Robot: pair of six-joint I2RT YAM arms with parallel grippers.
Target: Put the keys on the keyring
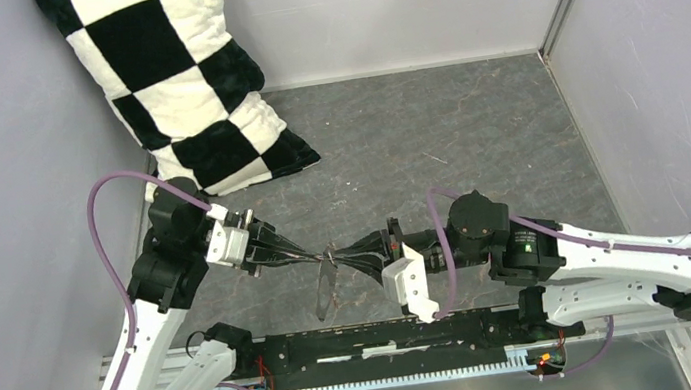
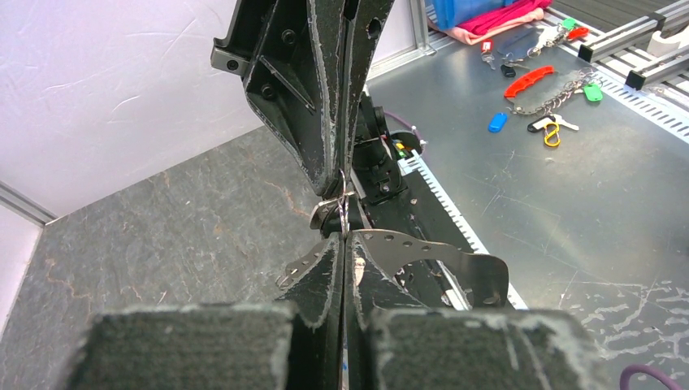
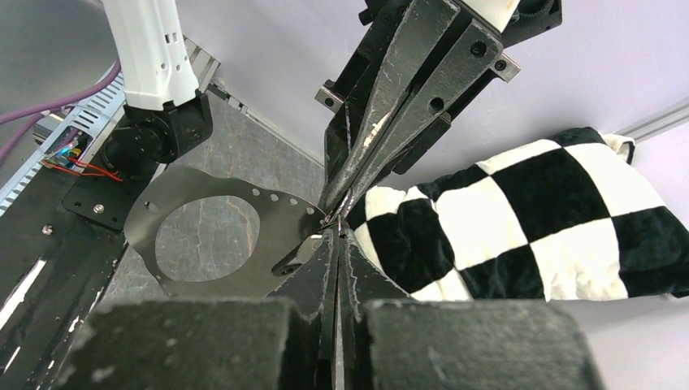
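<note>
Two arms meet nose to nose over the table. The left gripper [image 1: 317, 254] is closed to a sliver on the top of the keyring [image 3: 280, 227], holding it up so its rim is offered to the other arm. The right gripper [image 1: 344, 253] is just as tightly shut, nipping a small silvery piece [image 2: 341, 207] right against it; key or not, I cannot tell. The keyring hangs edge-on to the overhead camera, with its long axis running from the pinch towards the near edge.

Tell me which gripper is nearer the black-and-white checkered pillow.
Left. The left gripper sits close by the near edge of the black-and-white checkered pillow; the right gripper reaches in from farther right, meeting the left one tip to tip.
</note>
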